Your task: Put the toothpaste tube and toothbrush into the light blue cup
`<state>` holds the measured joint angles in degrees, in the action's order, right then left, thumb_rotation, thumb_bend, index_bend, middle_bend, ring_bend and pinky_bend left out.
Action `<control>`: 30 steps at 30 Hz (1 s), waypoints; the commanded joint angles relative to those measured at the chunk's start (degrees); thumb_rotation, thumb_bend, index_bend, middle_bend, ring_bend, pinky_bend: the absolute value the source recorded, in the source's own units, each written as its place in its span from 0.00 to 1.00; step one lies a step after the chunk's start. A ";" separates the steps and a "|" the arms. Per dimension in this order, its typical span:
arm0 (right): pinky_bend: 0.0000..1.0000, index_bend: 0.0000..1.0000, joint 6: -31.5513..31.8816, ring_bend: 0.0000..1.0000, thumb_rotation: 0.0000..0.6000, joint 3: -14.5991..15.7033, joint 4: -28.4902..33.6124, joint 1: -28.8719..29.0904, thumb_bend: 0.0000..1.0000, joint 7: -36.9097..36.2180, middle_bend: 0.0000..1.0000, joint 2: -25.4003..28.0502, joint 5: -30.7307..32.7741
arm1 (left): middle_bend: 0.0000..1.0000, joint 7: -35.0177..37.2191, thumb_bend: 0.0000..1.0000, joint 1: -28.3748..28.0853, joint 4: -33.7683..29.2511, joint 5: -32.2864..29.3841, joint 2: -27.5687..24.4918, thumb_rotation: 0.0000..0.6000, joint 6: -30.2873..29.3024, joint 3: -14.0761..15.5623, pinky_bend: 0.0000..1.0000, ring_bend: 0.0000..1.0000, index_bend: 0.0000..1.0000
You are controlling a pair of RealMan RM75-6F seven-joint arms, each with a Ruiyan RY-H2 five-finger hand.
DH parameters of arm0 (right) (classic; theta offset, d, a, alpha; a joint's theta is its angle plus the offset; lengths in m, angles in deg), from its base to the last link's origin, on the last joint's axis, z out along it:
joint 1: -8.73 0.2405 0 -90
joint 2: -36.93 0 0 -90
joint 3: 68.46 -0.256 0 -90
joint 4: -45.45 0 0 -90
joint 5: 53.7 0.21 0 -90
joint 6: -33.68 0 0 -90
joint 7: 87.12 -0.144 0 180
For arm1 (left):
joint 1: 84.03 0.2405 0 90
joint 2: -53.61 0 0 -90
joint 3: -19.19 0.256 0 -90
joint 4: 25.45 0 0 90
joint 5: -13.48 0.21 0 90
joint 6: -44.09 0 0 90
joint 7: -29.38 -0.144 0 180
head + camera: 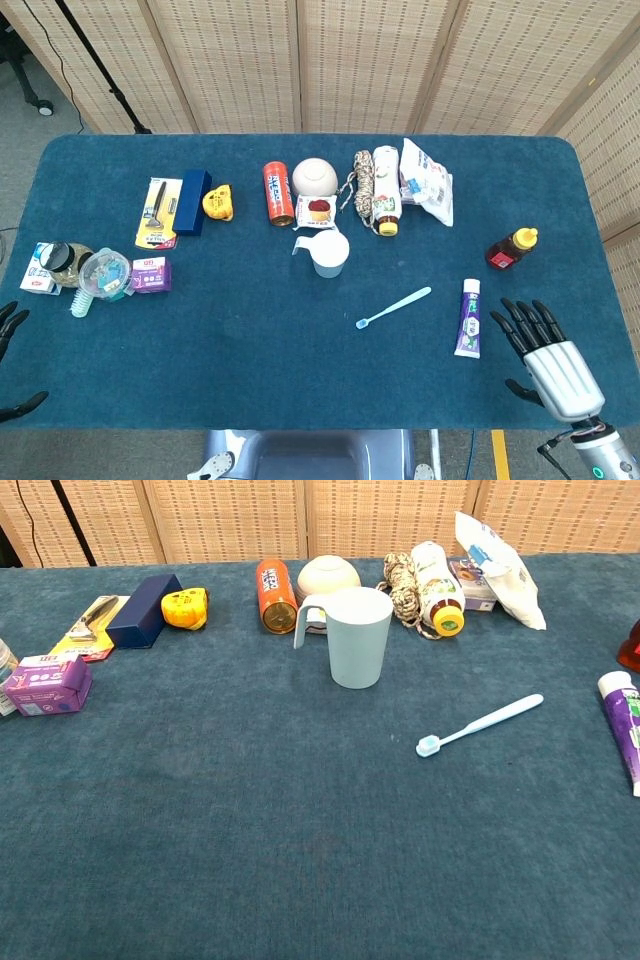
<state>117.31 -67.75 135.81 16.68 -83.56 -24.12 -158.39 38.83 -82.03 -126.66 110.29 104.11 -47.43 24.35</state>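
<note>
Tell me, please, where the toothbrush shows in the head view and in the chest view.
Head view: the toothbrush lies right of centre, below and right of the cup.
Chest view: the toothbrush lies right of centre, nearer the camera than the cup.
Shared landmark: the toothpaste lies to its right in both.

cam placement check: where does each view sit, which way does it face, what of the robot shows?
Head view: high, looking steeply down on the whole table; right hand at lower right, left hand barely at the left edge.
Chest view: low, looking across the table toward the screens; no hands show.
Shared: light blue cup, toothbrush, toothpaste tube.
</note>
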 commanded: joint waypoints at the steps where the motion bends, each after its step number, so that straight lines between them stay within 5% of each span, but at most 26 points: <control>1: 0.00 0.05 -4.34 0.00 1.00 -0.67 -8.78 5.78 0.00 -4.64 0.00 -1.33 -4.49 | 0.00 -0.90 0.00 -0.51 -0.60 -1.05 0.08 1.00 1.11 -0.29 0.00 0.00 0.00; 14: 0.00 0.08 -6.55 0.00 1.00 1.53 -34.20 16.80 0.00 -13.21 0.00 -9.75 -12.00 | 0.00 -7.93 0.00 -2.90 -3.60 -6.54 1.55 1.00 7.13 -1.79 0.00 0.00 0.00; 21: 0.00 0.11 -5.67 0.00 1.00 5.52 -51.79 21.39 0.00 -13.71 0.00 -16.83 -16.29 | 0.00 -11.51 0.00 -3.65 -4.91 -8.32 2.46 1.00 8.73 -2.30 0.00 0.00 0.00; 30: 0.00 0.13 -5.43 0.00 1.00 9.08 -60.95 23.31 0.00 -17.47 0.00 -21.71 -15.41 | 0.00 -12.72 0.00 -3.93 -5.48 -9.03 2.73 1.00 9.38 -2.37 0.00 0.00 0.00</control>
<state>111.65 -59.22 75.48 39.57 -100.46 -45.23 -174.02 26.11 -85.95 -132.13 101.25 106.84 -38.05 21.98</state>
